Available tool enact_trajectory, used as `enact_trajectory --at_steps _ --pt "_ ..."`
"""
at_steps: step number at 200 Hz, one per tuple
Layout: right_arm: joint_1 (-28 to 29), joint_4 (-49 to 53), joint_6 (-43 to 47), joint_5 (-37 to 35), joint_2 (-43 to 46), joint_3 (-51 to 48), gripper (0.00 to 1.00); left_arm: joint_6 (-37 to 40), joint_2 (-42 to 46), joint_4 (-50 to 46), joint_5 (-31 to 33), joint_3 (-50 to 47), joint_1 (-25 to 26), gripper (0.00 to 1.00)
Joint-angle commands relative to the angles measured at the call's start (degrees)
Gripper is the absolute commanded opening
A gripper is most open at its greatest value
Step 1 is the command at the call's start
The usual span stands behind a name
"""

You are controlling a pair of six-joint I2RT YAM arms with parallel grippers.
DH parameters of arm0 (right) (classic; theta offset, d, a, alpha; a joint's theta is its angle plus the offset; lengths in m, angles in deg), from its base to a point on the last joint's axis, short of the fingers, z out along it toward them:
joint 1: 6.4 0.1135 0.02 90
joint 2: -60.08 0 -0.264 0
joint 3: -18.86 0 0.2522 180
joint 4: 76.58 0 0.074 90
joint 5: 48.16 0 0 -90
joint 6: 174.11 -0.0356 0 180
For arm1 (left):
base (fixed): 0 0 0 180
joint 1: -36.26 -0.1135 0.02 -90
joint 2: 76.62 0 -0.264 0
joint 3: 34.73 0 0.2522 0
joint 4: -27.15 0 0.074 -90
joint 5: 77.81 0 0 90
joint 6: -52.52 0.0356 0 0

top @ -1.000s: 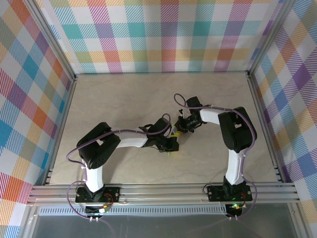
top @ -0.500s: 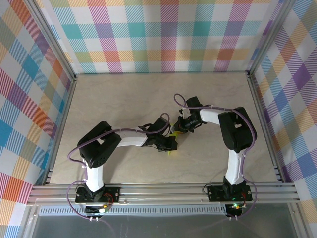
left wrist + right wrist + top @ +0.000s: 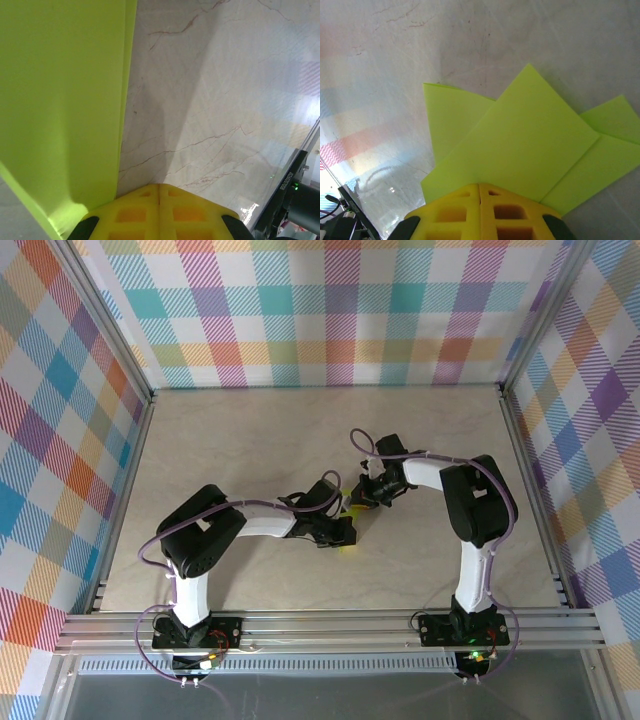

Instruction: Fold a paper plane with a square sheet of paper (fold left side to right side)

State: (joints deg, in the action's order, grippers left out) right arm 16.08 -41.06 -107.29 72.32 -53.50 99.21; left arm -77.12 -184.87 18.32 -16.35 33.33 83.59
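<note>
The square sheet of paper is lime and lies on the marble table folded into overlapping flaps, with a pointed corner away from the camera. My right gripper is shut, its yellow fingertips resting on the near edge of the top flap. In the left wrist view the paper spreads over the left side with a straight folded edge. My left gripper is shut beside that edge, over bare table. From above, both grippers meet mid-table and hide most of the paper. The paper plane is still being folded.
The marble table top is fenced by aluminium rails and plaid walls. A black arm base shows at the lower right of the left wrist view.
The left wrist has edged slightly toward the back left, and a little more lime paper shows between the two grippers. Both grippers stay shut.
</note>
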Motion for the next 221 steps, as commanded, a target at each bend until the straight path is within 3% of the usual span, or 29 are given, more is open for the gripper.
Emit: enact_trajectory --at_steps 1,92,221 --pt "0.41 4.24 1.27 -10.09 -5.17 -1.9 0.0 -0.92 0.03 -1.82 -0.62 -3.11 -0.22 0.0" --pt "0.37 4.96 1.5 -10.32 -5.6 -1.58 0.0 -3.82 3.37 0.35 -0.52 -9.79 2.48 0.0" --pt "0.54 4.75 1.3 -9.78 -6.19 -1.26 0.0 -5.41 5.41 1.18 -0.43 -11.42 3.43 0.0"
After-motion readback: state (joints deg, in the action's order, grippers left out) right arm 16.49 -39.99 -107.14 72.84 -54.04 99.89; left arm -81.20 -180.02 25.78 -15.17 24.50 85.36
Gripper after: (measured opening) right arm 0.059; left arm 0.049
